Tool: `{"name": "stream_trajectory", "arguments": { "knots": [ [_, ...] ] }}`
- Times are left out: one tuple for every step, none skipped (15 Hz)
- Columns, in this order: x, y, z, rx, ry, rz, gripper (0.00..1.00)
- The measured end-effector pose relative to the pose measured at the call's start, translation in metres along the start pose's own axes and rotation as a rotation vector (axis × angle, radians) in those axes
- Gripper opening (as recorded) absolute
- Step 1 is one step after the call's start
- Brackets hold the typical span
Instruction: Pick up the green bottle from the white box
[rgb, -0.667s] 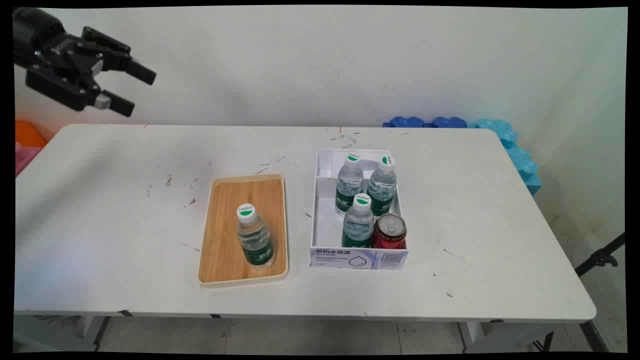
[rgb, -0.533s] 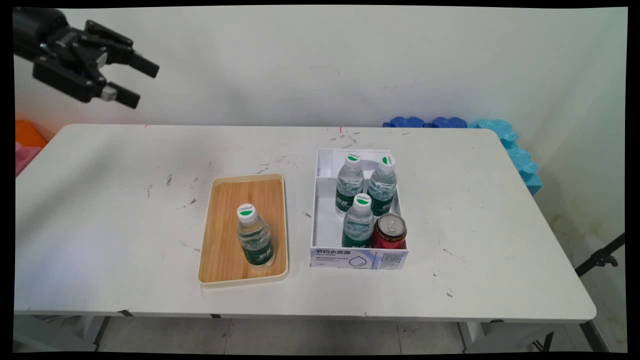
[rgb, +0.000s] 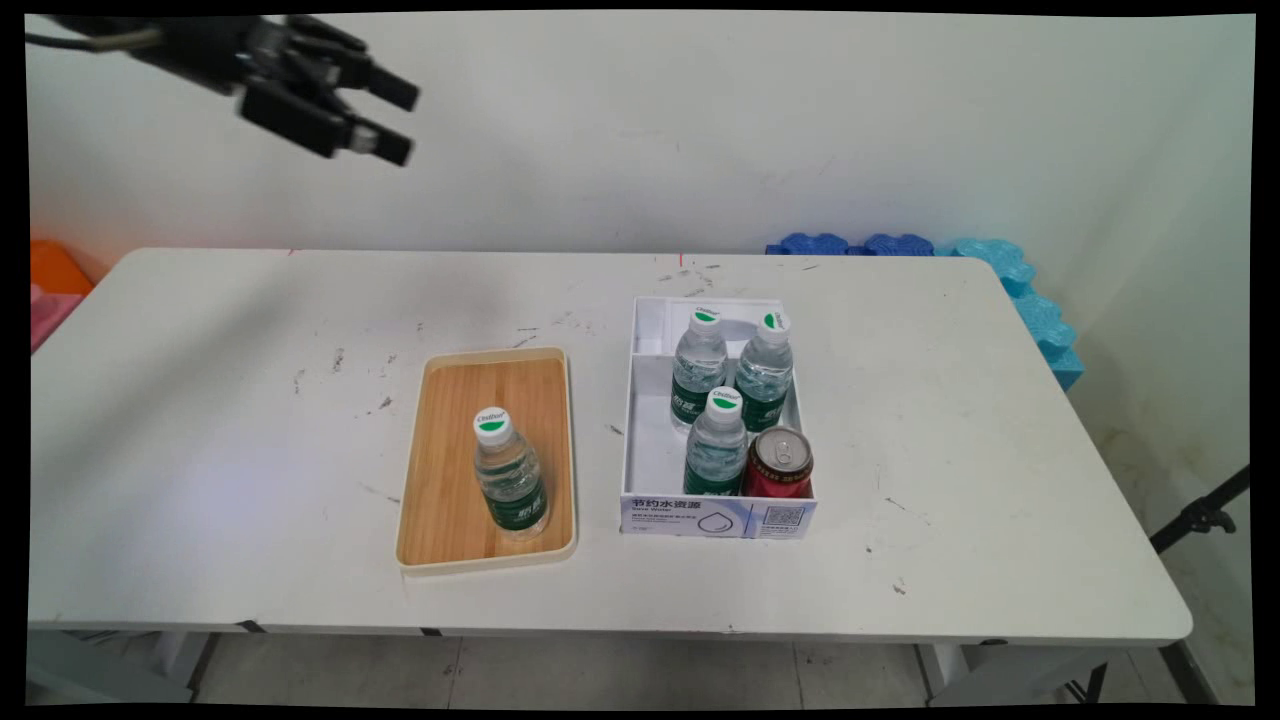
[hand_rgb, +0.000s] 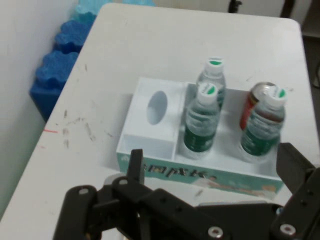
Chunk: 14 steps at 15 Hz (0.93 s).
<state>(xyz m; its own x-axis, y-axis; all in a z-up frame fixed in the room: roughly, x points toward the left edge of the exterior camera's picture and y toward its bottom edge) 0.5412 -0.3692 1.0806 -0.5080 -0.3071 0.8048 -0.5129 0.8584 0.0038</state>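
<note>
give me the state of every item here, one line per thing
gripper: open, holding nothing, high above the table's far left
bottle on the wooden tray: upright, capped
wooden tray: flat on the table, holds one bottle
three bottles in the white box: upright, capped
red can: upright in the box, unopened
white box: open-topped

Wood-grain tray, clear plastic bottles, glossy metal can.
</note>
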Motion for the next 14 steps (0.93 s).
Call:
{"name": "stream_trajectory", "arguments": {
  "knots": [
    [0.002,0.000,0.008,0.007,-0.002,-0.002,1.00],
    [0.005,0.000,0.022,0.018,-0.009,-0.007,1.00],
    [0.006,0.001,0.035,0.025,-0.017,-0.011,1.00],
    [0.008,0.002,0.051,0.030,-0.028,-0.016,1.00],
    [0.008,0.004,0.065,0.030,-0.039,-0.021,1.00],
    [0.008,0.006,0.075,0.030,-0.047,-0.023,1.00],
    [0.009,0.008,0.093,0.027,-0.064,-0.026,1.00],
    [0.009,0.010,0.105,0.023,-0.075,-0.027,1.00],
    [0.008,0.012,0.120,0.018,-0.093,-0.030,1.00],
    [0.008,0.014,0.136,0.014,-0.111,-0.032,1.00],
    [0.007,0.015,0.149,0.010,-0.126,-0.034,1.00],
    [0.006,0.017,0.163,0.005,-0.143,-0.036,1.00],
    [0.005,0.017,0.175,0.000,-0.156,-0.036,1.00],
    [0.004,0.018,0.189,-0.006,-0.171,-0.038,1.00]
  ]
}}
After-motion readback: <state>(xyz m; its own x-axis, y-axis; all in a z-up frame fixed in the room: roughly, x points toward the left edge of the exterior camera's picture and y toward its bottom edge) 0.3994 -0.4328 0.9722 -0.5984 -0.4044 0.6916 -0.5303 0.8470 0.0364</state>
